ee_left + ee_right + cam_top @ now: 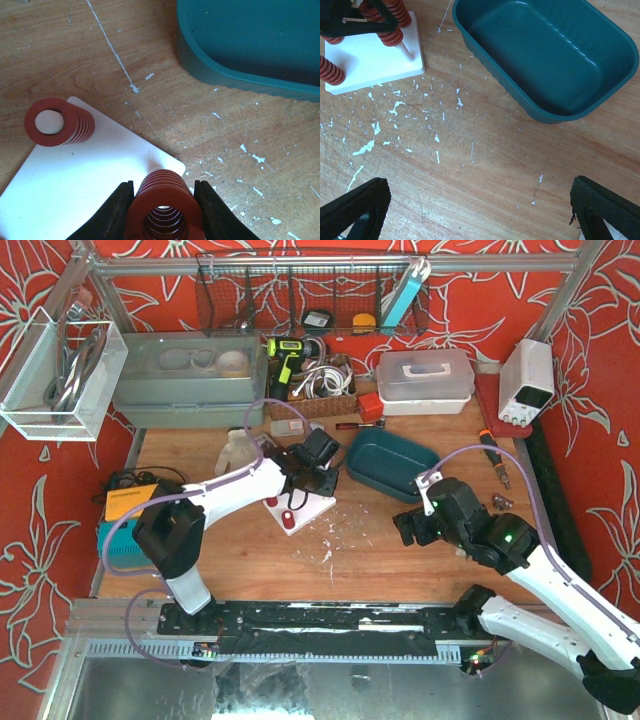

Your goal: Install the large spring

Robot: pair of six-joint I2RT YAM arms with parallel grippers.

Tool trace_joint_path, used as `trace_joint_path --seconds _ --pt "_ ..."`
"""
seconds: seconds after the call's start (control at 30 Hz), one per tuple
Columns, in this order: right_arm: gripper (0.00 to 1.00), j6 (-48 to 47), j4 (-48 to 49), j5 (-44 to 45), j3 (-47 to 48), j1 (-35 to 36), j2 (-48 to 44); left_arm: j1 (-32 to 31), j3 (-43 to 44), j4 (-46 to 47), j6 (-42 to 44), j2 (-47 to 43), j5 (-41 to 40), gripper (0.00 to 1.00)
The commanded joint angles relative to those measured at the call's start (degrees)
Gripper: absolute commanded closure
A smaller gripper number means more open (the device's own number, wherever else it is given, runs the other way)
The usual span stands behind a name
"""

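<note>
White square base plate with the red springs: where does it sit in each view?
Top external: white square base plate at table centre.
Left wrist: plate at lower left.
Right wrist: plate in upper left corner.
Shared landmark: teal plastic tub, on the plate's right in all three.

Large red coil spring point(165, 186) upright, gripped in left hand point(162, 194), over white plate point(75, 175) corner.
</note>
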Motion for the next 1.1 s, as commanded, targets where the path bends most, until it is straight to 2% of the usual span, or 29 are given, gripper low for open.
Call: trace_joint_path --seconds 0.0,0.13,0.33,0.57,0.67,0.8,0.83,0.87,0.9,1.07 --pt "0.01 -0.33 -0.89 1.21 0.34 0.16 -0.08 -0.59 -1.50 0.99 -0.10 -0.61 -1.42 1.00" --pt "0.01 -0.53 -0.95 1.22 0.39 0.18 -0.41 -0.77 -4.24 3.72 0.14 -0.86 -0.27 0.94" --pt "0.01 -0.78 -1.12 1.02 0.63 0.17 -0.50 -0.90 -6.33 5.35 0.38 -0.90 -3.14 0.81" --pt "0.01 -0.67 -0.39 1.63 0.71 0.18 -0.26 -0.90 -7.83 8.40 1.05 -2.63 -2.22 0.47" --pt "0.01 -0.54 0.99 3.58 0.12 0.16 -0.78 -0.88 -7.67 7.71 0.01 -3.76 -2.74 0.38" --pt "0.01 -2.05 4.02 11.77 -0.29 0.16 -0.85 -0.90 -7.21 7.41 -0.38 -7.10 -2.57 0.29" --pt "0.01 -2.79 5.04 14.60 -0.21 0.16 -0.82 -0.90 -6.95 7.40 -0.30 -8.34 -2.64 0.23" --pt "0.01 -3.69 6.65 17.21 -0.12 0.16 -0.69 -0.86 -6.47 7.40 -0.18 -9.47 -2.92 0.06" --pt "0.01 -4.63 7.90 20.61 0.00 0.16 -0.47 -0.89 -6.12 7.46 0.01 -10.83 -3.29 0.01" --pt "0.01 -12.58 17.62 35.52 -1.64 0.04 1.30 -0.90 -5.26 9.13 -0.01 -16.61 -8.19 0.00"
